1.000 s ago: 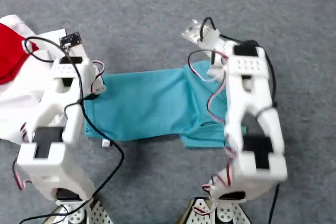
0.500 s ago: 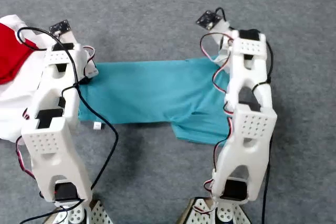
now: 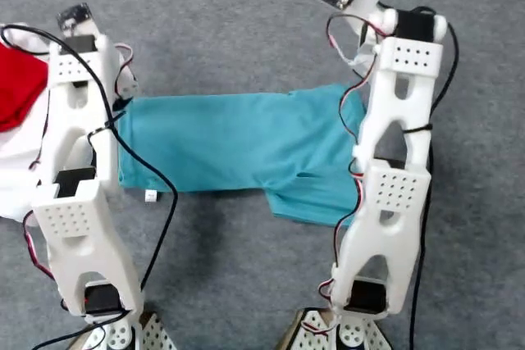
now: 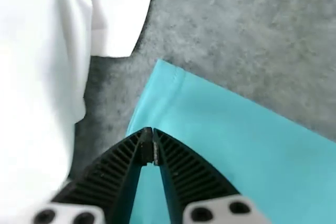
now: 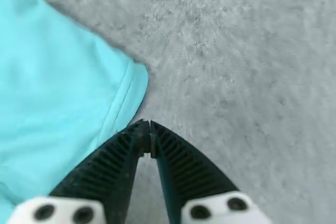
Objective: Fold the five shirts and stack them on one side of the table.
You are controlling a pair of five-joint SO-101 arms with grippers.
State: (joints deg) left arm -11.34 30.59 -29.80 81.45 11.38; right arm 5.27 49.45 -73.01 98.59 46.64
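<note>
Teal shirt (image 3: 230,141) lay on the table (image 3: 246,30) in the high view; both arms had stretched outward, pulling it flatter for folding; left wrist view: left gripper (image 4: 147,148) hovered shut just over its edge; right wrist view: right gripper (image 5: 146,140) hovered shut beside its opposite edge.

Room on grey table (image 3: 238,34) beyond teal shirt (image 3: 230,149); shirt pile (image 3: 20,133) at left.
</note>
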